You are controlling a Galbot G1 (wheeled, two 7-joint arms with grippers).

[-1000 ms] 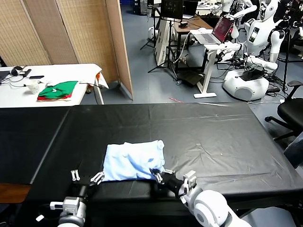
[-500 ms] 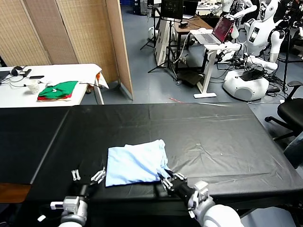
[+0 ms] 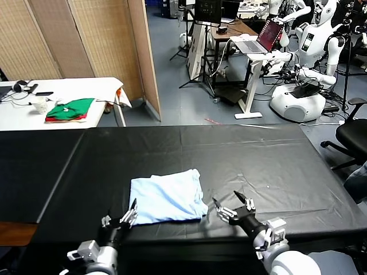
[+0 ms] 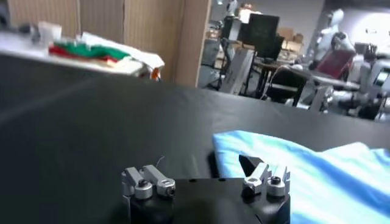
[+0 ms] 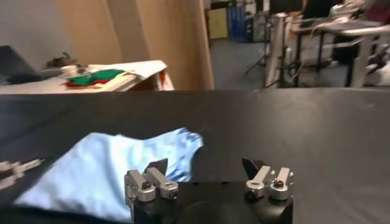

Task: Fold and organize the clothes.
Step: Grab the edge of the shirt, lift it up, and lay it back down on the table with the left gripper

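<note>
Blue shirt (image 3: 167,196) lies folded at the table's (image 3: 275,160) six o'clock. Right gripper (image 3: 233,205), at its four, and left gripper (image 3: 118,218), at its seven, gape empty; pinch only outer edges next.

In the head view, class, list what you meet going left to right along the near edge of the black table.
Left end effector → blue T-shirt → right end effector.
</note>
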